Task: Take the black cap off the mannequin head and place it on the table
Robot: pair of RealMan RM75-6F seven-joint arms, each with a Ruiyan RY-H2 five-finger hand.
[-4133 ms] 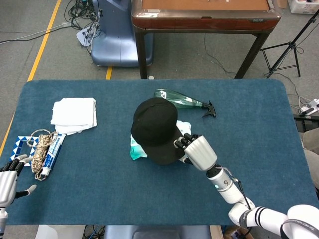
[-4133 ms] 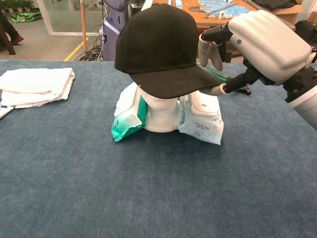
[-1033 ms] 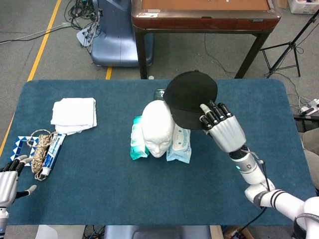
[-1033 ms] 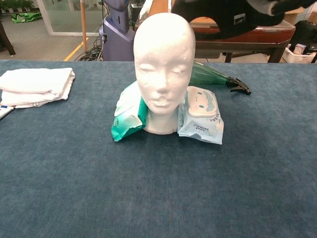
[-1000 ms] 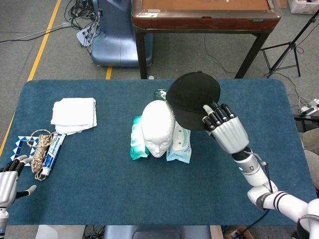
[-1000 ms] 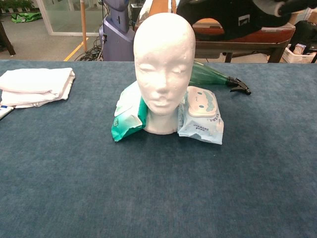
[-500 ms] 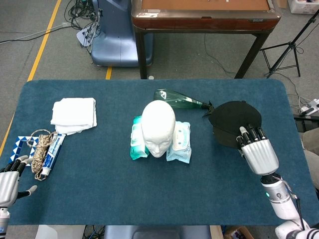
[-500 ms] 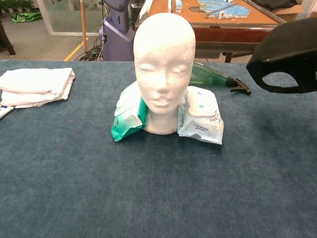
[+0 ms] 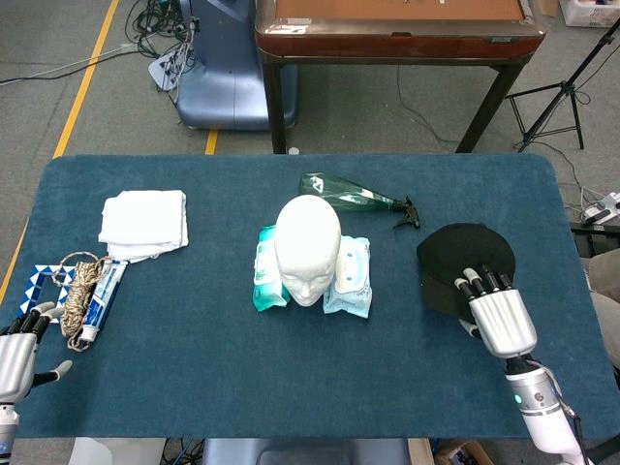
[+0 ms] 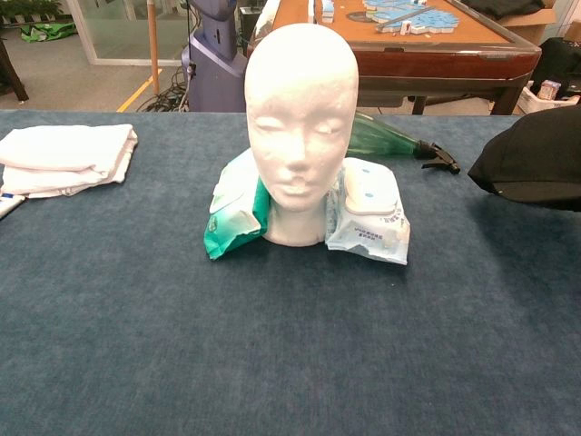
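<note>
Blue table [image 9: 242, 387]: black cap [image 9: 463, 250] is held off the bare mannequin head [image 9: 307, 235], to its right, by right hand [image 9: 499, 315]. Left hand [image 9: 19, 351] is seen spread, empty.

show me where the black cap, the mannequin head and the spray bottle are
black cap [image 9: 455, 257], head view, on its crown
mannequin head [image 10: 300, 109], chest view, on the face
spray bottle [image 9: 344, 192], head view, on the green body
</note>
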